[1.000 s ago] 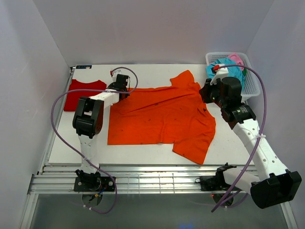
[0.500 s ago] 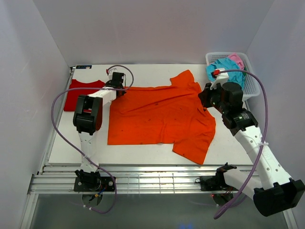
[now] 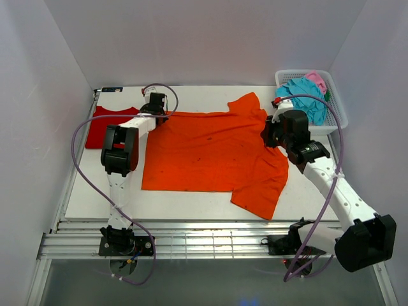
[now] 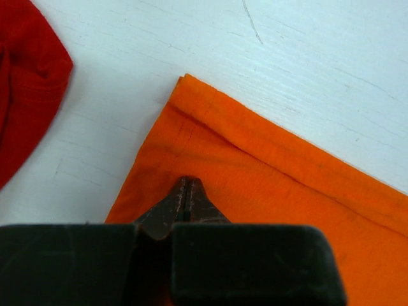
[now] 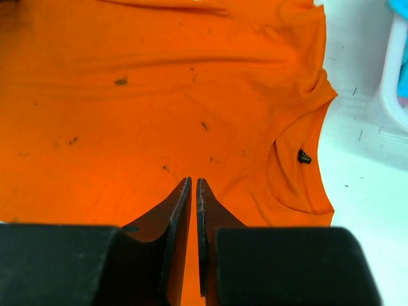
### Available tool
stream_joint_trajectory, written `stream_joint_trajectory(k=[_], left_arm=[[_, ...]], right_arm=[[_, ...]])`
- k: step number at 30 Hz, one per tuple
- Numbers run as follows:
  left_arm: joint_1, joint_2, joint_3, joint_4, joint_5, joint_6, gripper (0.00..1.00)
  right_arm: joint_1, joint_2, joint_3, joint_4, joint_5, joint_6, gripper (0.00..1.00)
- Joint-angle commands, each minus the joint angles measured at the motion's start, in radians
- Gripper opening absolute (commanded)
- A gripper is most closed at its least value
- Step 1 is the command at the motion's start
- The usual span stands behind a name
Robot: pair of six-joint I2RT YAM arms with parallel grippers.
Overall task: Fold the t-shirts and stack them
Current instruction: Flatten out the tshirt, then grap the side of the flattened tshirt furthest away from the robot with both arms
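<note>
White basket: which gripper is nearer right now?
Right. The right gripper sits at the orange t-shirt's collar side, just left of the basket. The left gripper is at the shirt's far-left corner, beside the red t-shirt, well away from the basket.

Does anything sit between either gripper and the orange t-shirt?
Nothing visible does. The left gripper is shut right at the orange t-shirt's far-left corner, and the right gripper sits directly over bare cloth beside the collar.

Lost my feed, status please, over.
Left gripper jaws pinched on, right gripper jaws shut above, bright orange cloth t-shirt, spread out, unfolded. Deep red t-shirt beside it. Nothing lying on it.
</note>
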Motion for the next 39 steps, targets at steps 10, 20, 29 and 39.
stream_joint_trajectory(k=[10, 20, 29, 39], left_arm=[[0.024, -0.073, -0.003, -0.003, 0.019, 0.006, 0.04], [0.026, -0.110, 0.064, -0.021, -0.008, 0.056, 0.72], [0.034, -0.059, 0.118, -0.020, -0.008, 0.073, 0.72], [0.035, 0.008, 0.199, -0.012, 0.009, 0.085, 0.69]], right_arm=[[0.001, 0.357, 0.239, 0.101, 0.092, -0.015, 0.20], [-0.074, 1.020, 0.980, -0.131, 0.089, -0.063, 0.37], [-0.174, 1.306, 1.280, -0.186, 0.003, -0.038, 0.47], [-0.212, 1.404, 1.307, -0.100, -0.057, -0.029, 0.47]])
